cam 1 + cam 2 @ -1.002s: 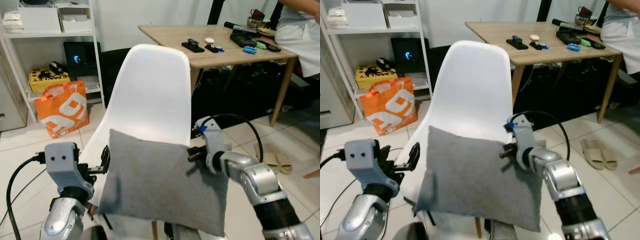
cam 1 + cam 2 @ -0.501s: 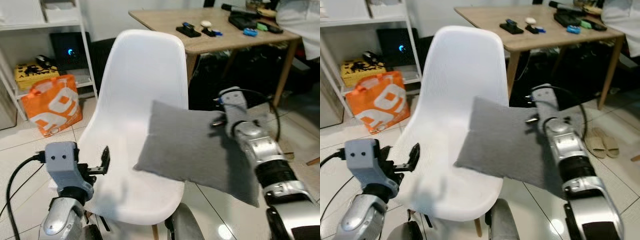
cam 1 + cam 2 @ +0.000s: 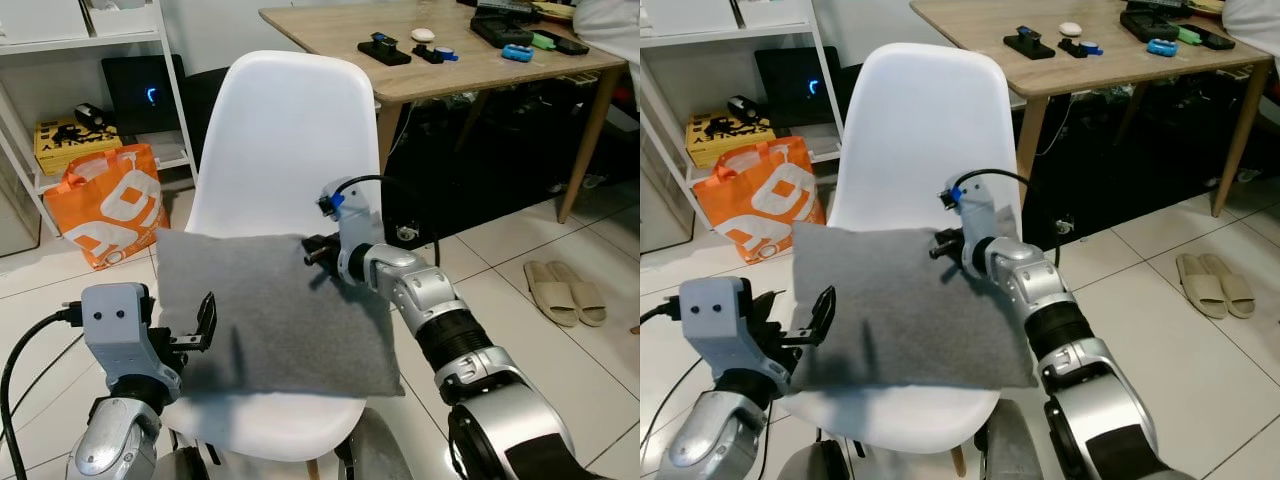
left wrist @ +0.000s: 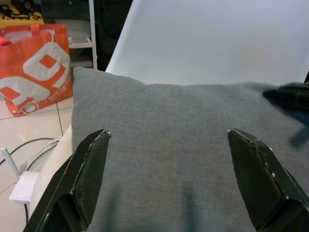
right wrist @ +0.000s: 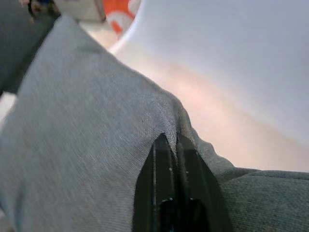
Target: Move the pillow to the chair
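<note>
Over the white moulded plastic chair (image 3: 290, 150), my right gripper (image 5: 170, 145) has swung the flat grey fabric pillow (image 3: 270, 310) back across the seat, jaws pinched on its top edge. My left gripper (image 4: 169, 169) waits wide open before it. Release looks close.

1 grey pillow (image 3: 270, 315), 1 white chair (image 3: 290, 150), 1 orange bag (image 3: 105, 215), 1 wooden table (image 3: 440, 75), 2 slippers (image 3: 565, 292), 2 grippers: left gripper (image 4: 169, 169), right gripper (image 5: 169, 145).
</note>
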Tool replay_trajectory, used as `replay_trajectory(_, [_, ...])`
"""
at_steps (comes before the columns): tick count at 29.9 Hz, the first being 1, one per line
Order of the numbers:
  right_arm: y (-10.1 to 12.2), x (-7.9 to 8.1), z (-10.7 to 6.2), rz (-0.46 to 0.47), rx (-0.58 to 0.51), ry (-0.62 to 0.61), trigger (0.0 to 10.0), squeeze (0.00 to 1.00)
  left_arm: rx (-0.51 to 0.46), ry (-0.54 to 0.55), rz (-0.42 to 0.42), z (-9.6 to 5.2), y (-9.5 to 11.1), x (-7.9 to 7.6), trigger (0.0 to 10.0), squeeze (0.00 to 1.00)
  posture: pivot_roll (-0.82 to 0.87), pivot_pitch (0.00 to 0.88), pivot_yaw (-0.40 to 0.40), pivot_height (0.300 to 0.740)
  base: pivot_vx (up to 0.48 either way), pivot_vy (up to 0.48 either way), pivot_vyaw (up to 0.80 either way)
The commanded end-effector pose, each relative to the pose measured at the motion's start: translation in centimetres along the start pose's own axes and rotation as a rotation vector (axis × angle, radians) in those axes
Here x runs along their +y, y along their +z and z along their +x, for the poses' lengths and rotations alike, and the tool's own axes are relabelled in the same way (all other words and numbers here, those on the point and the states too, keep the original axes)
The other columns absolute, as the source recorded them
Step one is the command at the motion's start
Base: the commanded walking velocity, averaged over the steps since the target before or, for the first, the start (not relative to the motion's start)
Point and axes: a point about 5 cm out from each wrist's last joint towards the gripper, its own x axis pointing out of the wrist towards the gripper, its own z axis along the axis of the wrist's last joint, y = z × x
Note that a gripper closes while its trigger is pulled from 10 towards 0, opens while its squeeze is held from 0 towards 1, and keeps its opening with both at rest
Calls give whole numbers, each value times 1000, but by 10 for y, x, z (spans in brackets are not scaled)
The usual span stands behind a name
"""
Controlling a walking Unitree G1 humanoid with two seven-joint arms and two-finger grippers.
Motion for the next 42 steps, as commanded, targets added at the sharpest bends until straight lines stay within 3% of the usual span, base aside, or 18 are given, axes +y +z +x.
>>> replay_trajectory(1, [-9,-3,0,-12,75,-8,10000,788,9,-1,16,-3,1,2,10000,0,-101,120,-60,566,0,0,0])
replay_trajectory(2, [-13,-10,-2,-14,104,-38,10000,1000,12,-2,17,-3,1,2,10000,0,-101,120,-60,566,0,0,0])
replay_trajectory(5, [-17,-23,-8,1,139,-101,10000,1000,15,-4,18,-3,1,2,10000,0,-106,118,-59,566,0,0,0])
replay_trajectory(7, [-17,-49,-21,40,155,-240,10000,1000,12,-8,15,-2,1,1,10000,0,-107,111,-60,566,0,0,0])
replay_trajectory(10, [-16,-55,-24,41,157,-267,10000,1000,12,-8,15,-2,1,1,10000,0,-107,109,-61,566,0,0,0])
replay_trajectory(14, [-12,-74,-36,36,162,-366,10000,1000,12,-9,14,-1,1,2,10000,0,-109,98,-64,566,0,0,0])
replay_trajectory(17, [1,-97,-52,-8,106,-504,10000,1000,11,-10,13,0,0,2,10000,0,-111,89,-68,566,0,0,0])
replay_trajectory(18, [1,-97,-52,-8,106,-504,10000,1000,11,-10,13,0,0,2,10000,0,-111,89,-68,566,0,0,0])
replay_trajectory(20, [16,-104,-57,-10,7,-539,10000,1000,9,-11,12,1,0,2,10000,0,-111,89,-68,566,0,0,0])
replay_trajectory(21, [26,-104,-60,21,-77,-518,10000,0,9,-11,11,1,0,1,10000,0,-112,79,-72,566,0,0,0])
replay_trajectory(22, [26,-104,-60,21,-77,-518,10000,0,9,-11,11,1,0,1,10000,0,-112,79,-72,566,0,0,0])
replay_trajectory(23, [36,-104,-62,57,-166,-490,10000,0,10,-6,15,2,-1,2,10000,0,-112,77,-73,566,0,0,0])
replay_trajectory(26, [42,-101,-63,114,-254,-424,10000,0,14,22,30,5,-2,5,10000,0,-115,73,-77,576,0,0,0])
replay_trajectory(31, [30,-95,-59,119,-244,-380,10000,0,26,87,57,8,-6,13,10000,0,-119,71,-82,590,0,0,0])
replay_trajectory(35, [6,-89,-55,108,-189,-348,10000,0,46,127,56,9,-13,18,10000,0,-128,64,-93,609,0,0,0])
replay_trajectory(42, [-28,-89,-62,149,-133,-327,10000,0,71,142,55,11,-21,19,10000,0,-137,59,-104,633,0,0,0])
